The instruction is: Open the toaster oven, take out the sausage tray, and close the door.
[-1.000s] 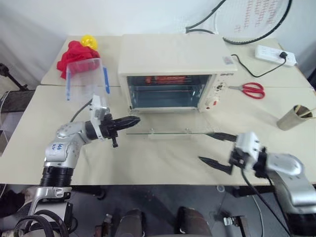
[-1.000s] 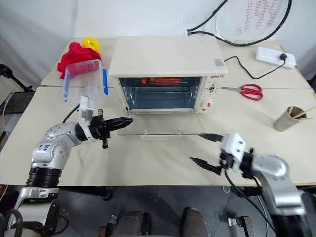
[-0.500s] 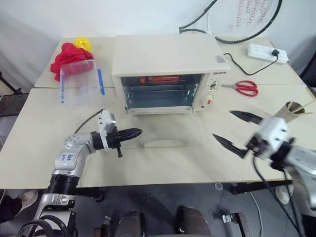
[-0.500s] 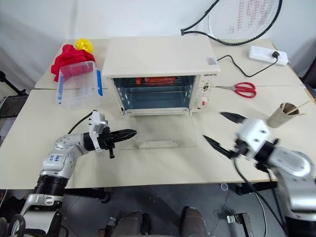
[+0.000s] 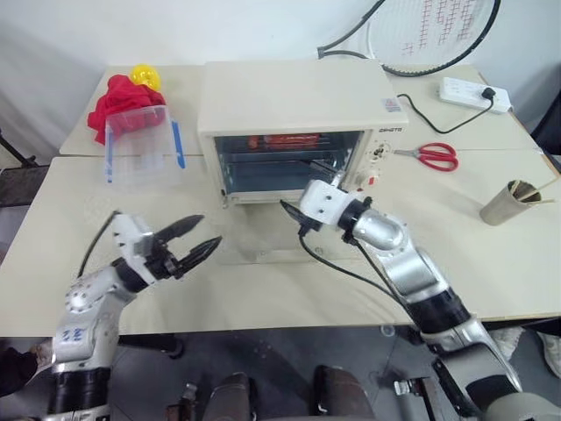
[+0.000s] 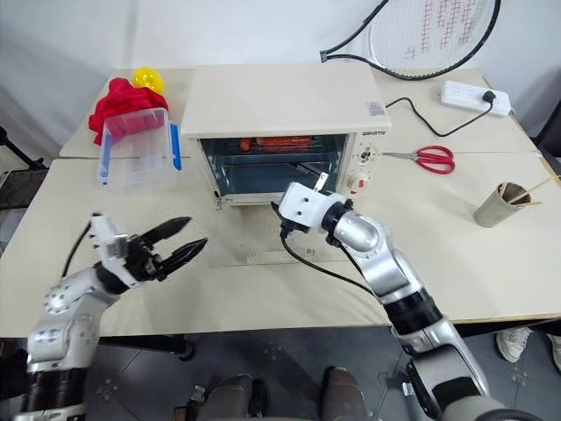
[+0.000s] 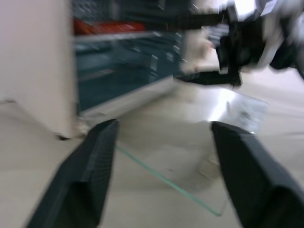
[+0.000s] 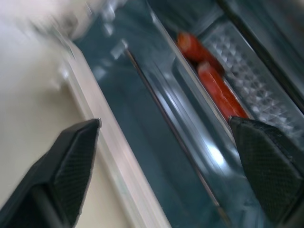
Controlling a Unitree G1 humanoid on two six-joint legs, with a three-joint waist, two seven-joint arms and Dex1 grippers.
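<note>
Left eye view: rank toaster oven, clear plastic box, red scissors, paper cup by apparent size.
1. toaster oven, largest by far
2. clear plastic box
3. red scissors and paper cup: they look about alike, the scissors longer and flat, the cup bulkier and nearer the camera, so no ranking between them.

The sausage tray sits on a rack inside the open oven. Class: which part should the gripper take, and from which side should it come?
Probably the tray's front rim, approached level from the front, over the lowered door. The sausage tray lies shallow and flat in the toaster oven, so only that edge faces the opening. The right gripper, open, already points in there.
</note>
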